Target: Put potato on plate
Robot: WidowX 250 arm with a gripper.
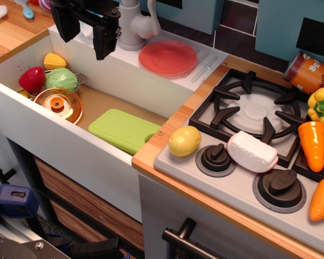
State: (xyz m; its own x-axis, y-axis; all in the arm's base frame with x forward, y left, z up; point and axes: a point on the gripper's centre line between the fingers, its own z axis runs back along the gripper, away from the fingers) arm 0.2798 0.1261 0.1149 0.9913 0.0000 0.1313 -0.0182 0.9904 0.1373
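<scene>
The potato [184, 141], a small smooth pale-yellow oval, lies on the stove's front left corner beside a black knob. The red-coral plate [168, 58] lies flat on the white drainboard behind the sink, right of the toy tap. My gripper [85, 33] hangs at the top left above the sink's back edge, well left of the plate and far from the potato. Its two black fingers [103, 38] stand apart with nothing between them.
The sink [70, 135] holds a copper pot lid [58, 104], a green cabbage [61, 79], a red pepper [32, 80], a corn piece [54, 60] and a green cutting board [124, 129]. On the stove [248, 113] lie a white-and-red piece [251, 151], two carrots [313, 144], a yellow pepper [322, 105] and a can [309, 73].
</scene>
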